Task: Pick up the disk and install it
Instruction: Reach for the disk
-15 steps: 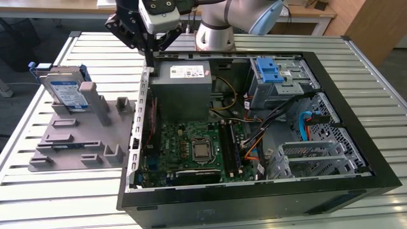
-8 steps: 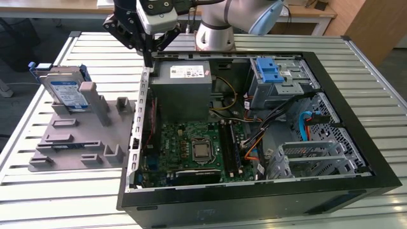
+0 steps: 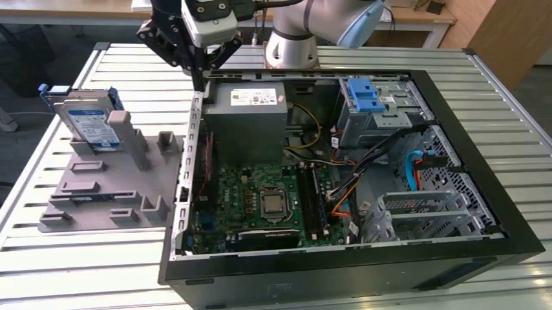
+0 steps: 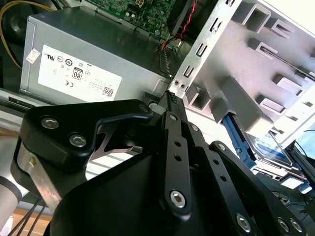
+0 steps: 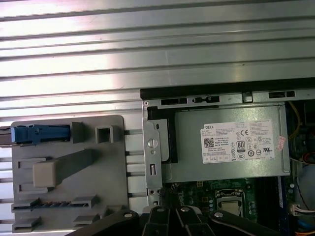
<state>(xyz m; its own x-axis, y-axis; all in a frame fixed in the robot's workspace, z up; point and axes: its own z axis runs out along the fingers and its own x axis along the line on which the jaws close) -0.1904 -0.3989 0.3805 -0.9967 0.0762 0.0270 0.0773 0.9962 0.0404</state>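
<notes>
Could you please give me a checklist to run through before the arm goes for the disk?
1. Disk reachable: ok, it stands upright in the grey fixture.
2. Gripper empty: ok, it holds nothing.
3. Gripper open for a grasp: not ok, it is shut.
4. Gripper above the disk: not ok, it hangs at the case wall beside the power supply; the disk is off to the exterior view's left.
5. Computer case open: ok, its inside is exposed.
6. Drive cage free to take the disk: cannot tell.
</notes>
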